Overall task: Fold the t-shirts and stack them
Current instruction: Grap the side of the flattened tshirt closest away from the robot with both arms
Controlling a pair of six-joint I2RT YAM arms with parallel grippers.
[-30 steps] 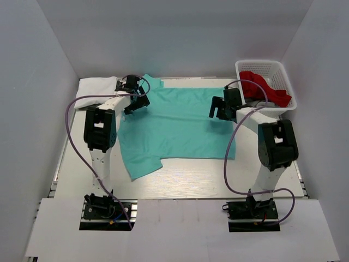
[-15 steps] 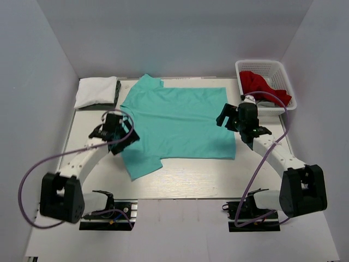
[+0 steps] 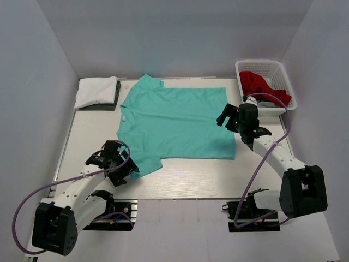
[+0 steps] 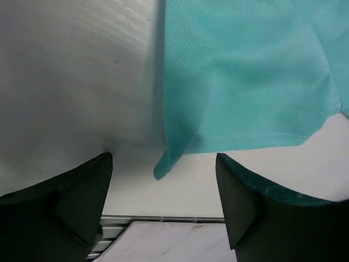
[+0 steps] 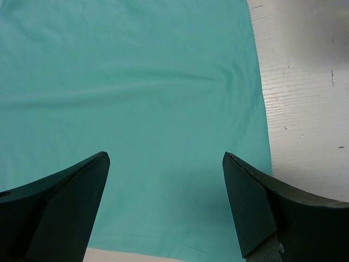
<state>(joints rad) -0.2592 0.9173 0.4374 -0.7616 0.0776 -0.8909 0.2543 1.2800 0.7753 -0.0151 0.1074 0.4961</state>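
The table (image 3: 180, 183) carries a teal shirt (image 3: 174, 123) spread flat at its middle, collar to the left. A white basket (image 3: 271, 66) at the far right corner holds a crumpled red shirt (image 3: 256, 83). At the far left lies a folded white shirt (image 3: 97, 91) on a dark grey one (image 3: 116, 94). The right gripper (image 5: 166, 158) hovers spread over the teal hem, hiding part of it from above. The left gripper (image 4: 163, 161), also spread, straddles the near sleeve's corner.

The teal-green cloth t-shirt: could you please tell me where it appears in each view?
Top external: the teal-green cloth t-shirt lies spread flat mid-table.
Left wrist: upper right, a sleeve corner dipping toward bottom centre.
Right wrist: fills most of the frame.
Shared landmark: the white table bordering its edge.
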